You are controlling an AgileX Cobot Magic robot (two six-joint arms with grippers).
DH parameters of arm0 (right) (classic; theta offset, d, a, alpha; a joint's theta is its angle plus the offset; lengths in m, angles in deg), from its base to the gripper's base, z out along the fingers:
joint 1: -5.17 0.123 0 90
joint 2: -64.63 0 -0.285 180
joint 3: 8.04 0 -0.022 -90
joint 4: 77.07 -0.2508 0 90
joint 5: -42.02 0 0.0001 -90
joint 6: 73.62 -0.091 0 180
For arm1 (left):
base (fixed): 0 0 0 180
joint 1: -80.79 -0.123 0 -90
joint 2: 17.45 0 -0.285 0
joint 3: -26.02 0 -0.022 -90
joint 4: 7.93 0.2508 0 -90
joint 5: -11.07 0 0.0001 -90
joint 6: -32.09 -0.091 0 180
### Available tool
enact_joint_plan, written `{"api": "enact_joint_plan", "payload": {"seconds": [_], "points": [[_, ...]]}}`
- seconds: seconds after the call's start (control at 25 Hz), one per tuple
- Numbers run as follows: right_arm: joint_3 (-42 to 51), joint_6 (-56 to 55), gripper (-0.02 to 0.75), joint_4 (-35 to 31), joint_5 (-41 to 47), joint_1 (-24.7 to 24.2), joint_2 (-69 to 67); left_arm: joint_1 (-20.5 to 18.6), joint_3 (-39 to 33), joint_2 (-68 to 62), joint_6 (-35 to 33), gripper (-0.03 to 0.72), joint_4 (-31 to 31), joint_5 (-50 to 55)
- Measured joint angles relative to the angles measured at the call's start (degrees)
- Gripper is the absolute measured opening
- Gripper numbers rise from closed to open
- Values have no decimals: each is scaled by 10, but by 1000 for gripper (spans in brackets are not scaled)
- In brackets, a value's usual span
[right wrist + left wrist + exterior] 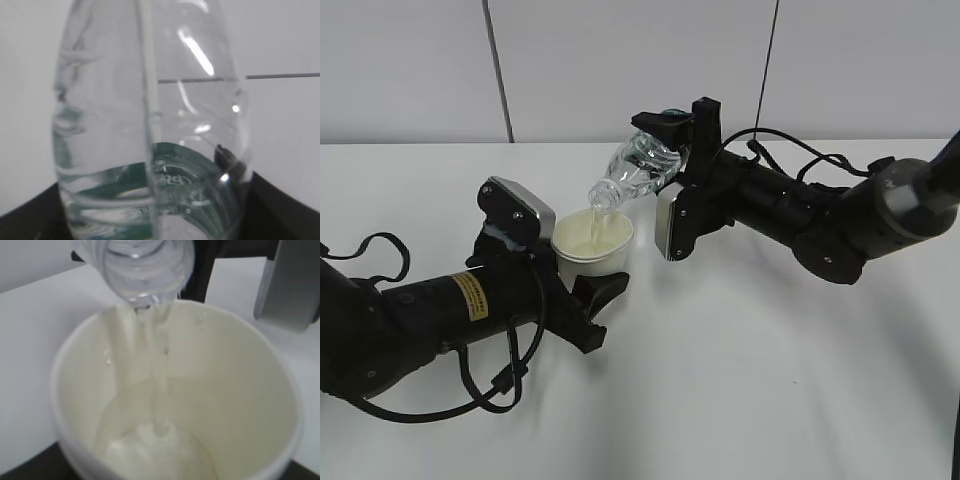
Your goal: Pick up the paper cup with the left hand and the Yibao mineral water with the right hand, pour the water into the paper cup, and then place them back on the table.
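Note:
My left gripper (582,290) is shut on the cream-white paper cup (592,245) and holds it upright. My right gripper (672,135) is shut on the clear Yibao mineral water bottle (638,170), tilted neck-down to the left with its open mouth over the cup's rim. In the left wrist view the bottle neck (142,270) hangs above the cup (240,390) and a thin stream of water (159,385) runs down into a pool at the bottom. In the right wrist view the bottle (150,125) fills the frame, its green label low; the dark fingers show at the bottom corners.
The white table (770,380) spreads all round both arms. A pale wall with dark vertical seams stands behind. The right arm's silver-grey block (670,222) hangs just right of the cup; it also shows in the left wrist view (287,285).

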Motion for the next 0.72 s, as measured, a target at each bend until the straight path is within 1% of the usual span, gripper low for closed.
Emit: {"api": "enact_joint_plan", "payload": {"seconds": [0.6, 0.72], "points": [[0, 4, 489, -1, 1, 0, 0, 0, 0, 0, 0, 400, 0, 1], [0, -24, 489, -1, 1, 0, 0, 0, 0, 0, 0, 400, -1, 1]]}}
